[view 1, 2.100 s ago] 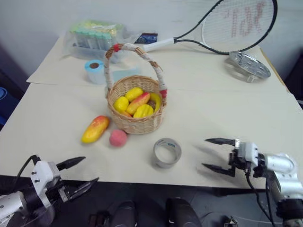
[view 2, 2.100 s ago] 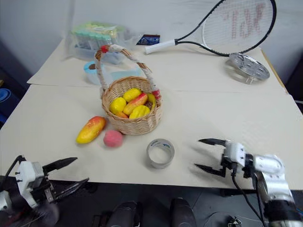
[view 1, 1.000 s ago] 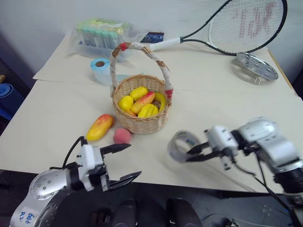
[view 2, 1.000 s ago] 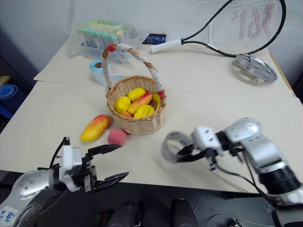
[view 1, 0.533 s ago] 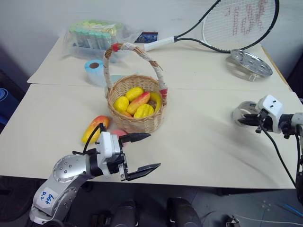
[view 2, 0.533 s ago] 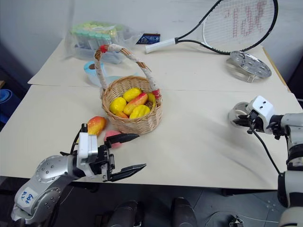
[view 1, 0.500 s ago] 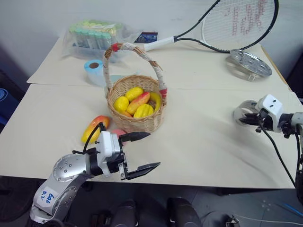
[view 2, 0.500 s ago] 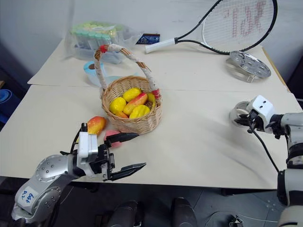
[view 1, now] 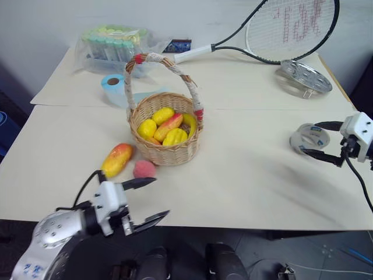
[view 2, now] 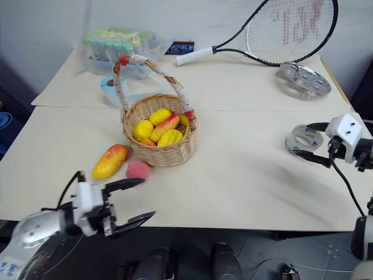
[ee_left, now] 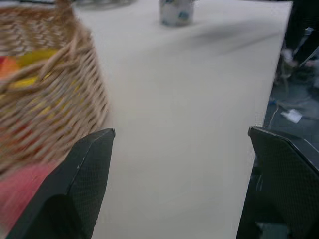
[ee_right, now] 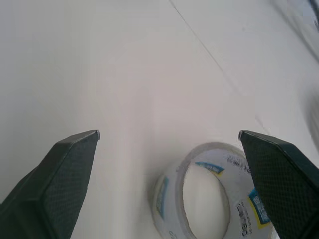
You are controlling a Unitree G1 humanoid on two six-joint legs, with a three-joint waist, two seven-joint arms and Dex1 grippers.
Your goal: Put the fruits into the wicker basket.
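The yellow-to-red mango (view 1: 117, 160) and the pink peach (view 1: 144, 169) lie on the table just left of and in front of the wicker basket (view 1: 169, 154). Several yellow fruits and an orange-red one (view 1: 170, 123) lie in the basket. My left gripper (view 1: 158, 197) hangs open at the table's near edge, a short way in front of the peach, with nothing in it. The left wrist view shows the basket wall (ee_left: 50, 99) and the peach (ee_left: 20, 194) beside one finger. My right gripper (ee_right: 168, 133) is open at the far right.
A roll of clear tape (view 1: 309, 138) rests on the table between the right gripper's open fingers. At the back lie a tennis racket (view 1: 280, 29), a metal disc (view 1: 304, 77), a blue tape roll (view 1: 112, 86) and a plastic bag of tubes (view 1: 113, 46).
My right gripper carried the clear tape roll to the far right and opened, leaving it on the table. My left gripper drew back and left, away from the basket.
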